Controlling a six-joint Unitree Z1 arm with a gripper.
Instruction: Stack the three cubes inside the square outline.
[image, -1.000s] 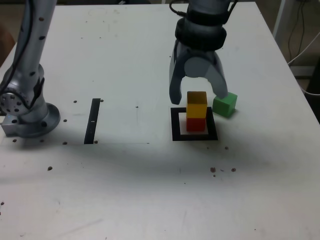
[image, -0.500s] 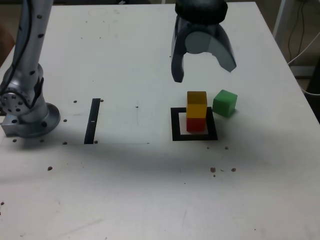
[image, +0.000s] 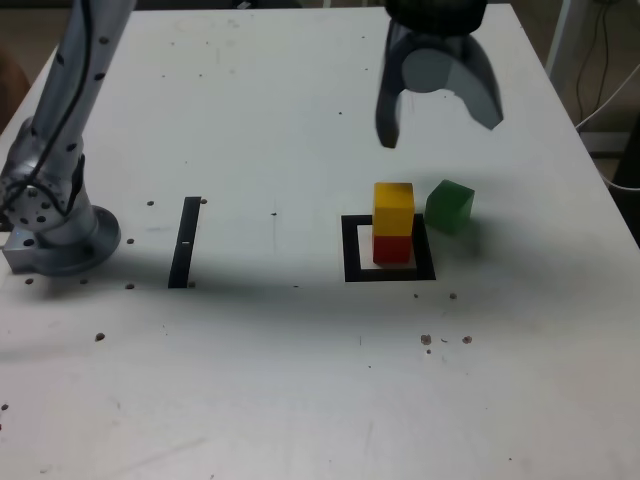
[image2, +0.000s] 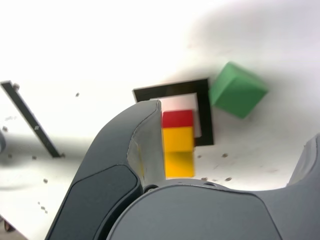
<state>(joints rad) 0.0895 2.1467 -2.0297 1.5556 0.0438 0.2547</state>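
Yellow cube (image: 394, 208) sits on the red cube (image: 392, 247) inside the square outline (image: 388, 249); the green cube (image: 449, 207) waits just beside. The gripper (image: 438, 108) hangs wide open, empty.

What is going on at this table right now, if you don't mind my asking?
A single robot arm is stacking cubes. The yellow cube sits on the red cube inside the square outline. The green cube rests on the table just outside the outline. The gripper hangs open and empty above them.
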